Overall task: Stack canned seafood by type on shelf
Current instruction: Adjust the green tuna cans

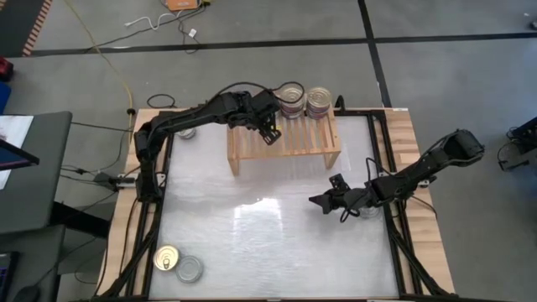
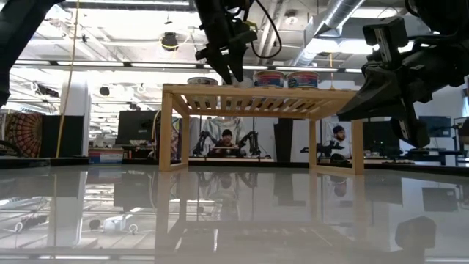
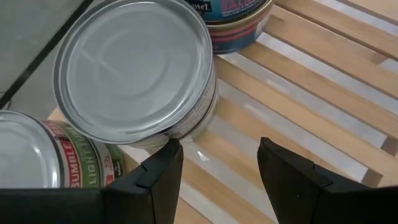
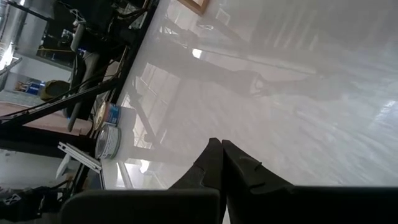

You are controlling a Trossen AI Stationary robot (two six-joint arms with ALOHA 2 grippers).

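The left gripper (image 1: 270, 134) hangs over the slatted top of the shelf (image 1: 285, 144), near its far edge. Its fingers (image 3: 163, 171) stand partly open and hold nothing. Just in front of them a silver-topped tin (image 3: 140, 71) sits tilted, its lower rim almost touching one finger; I cannot tell if it really touches. Beside it stands a labelled tin (image 3: 37, 165), and a blue-labelled tin (image 3: 233, 18) is a little farther on the slats.

I judge such a tin stiff and rather heavy for its size, with smooth metal that can slip. The best hold is across the round side wall, not on the flat lid.

The right gripper (image 1: 320, 201) waits low over the table, right of the middle, closed and empty. Two more tins (image 1: 178, 263) lie at the near left corner.
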